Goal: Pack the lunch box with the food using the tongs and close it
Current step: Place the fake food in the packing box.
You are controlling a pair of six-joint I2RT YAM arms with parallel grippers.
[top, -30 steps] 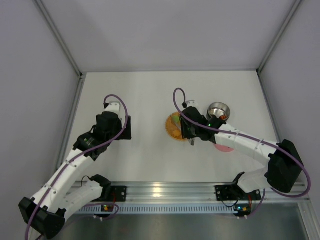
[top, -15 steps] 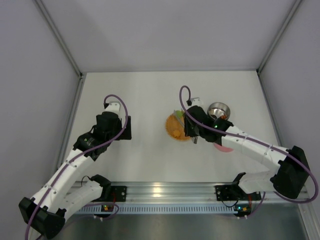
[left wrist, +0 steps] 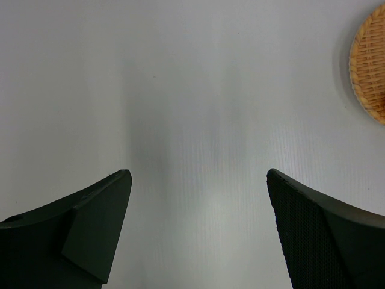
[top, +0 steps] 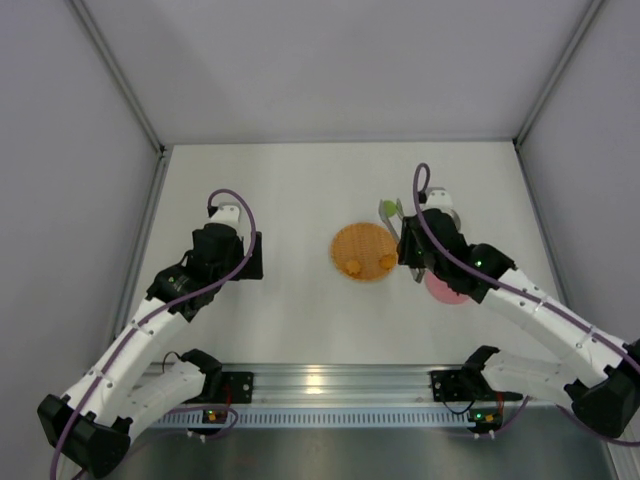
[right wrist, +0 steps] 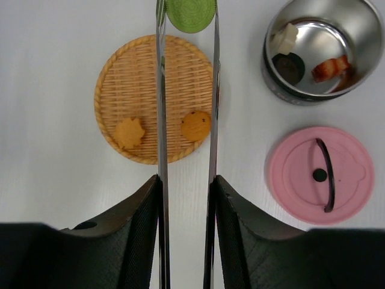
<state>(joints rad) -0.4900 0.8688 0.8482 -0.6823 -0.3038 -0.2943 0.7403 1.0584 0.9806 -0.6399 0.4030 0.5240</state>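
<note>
My right gripper [right wrist: 187, 180] is shut on the tongs [right wrist: 161, 120], one slim silver arm against each finger. The tong tips pinch a green disc [right wrist: 190, 13] of food just past the far rim of the orange woven plate [right wrist: 150, 78]. Two orange pieces [right wrist: 129, 132] [right wrist: 195, 125] lie on that plate. The lunch box [right wrist: 280, 91] stands to the right, holding a pale chunk [right wrist: 287, 36], a black piece [right wrist: 289, 67] and a red-brown piece [right wrist: 331, 67]. Its pink lid [right wrist: 301, 174] lies flat on the table, nearer to me. My left gripper [left wrist: 198, 180] is open over bare table.
In the top view the plate [top: 363, 240] sits mid-table, the green disc [top: 387, 208] beyond its far edge and the pink lid [top: 445, 288] partly under my right arm. The left arm [top: 225, 255] rests well left of the plate. White walls close in the table.
My right arm has swung right and off the plate, carrying the tongs and green disc toward the lunch box. The plate now shows whole. The left arm has not moved.
</note>
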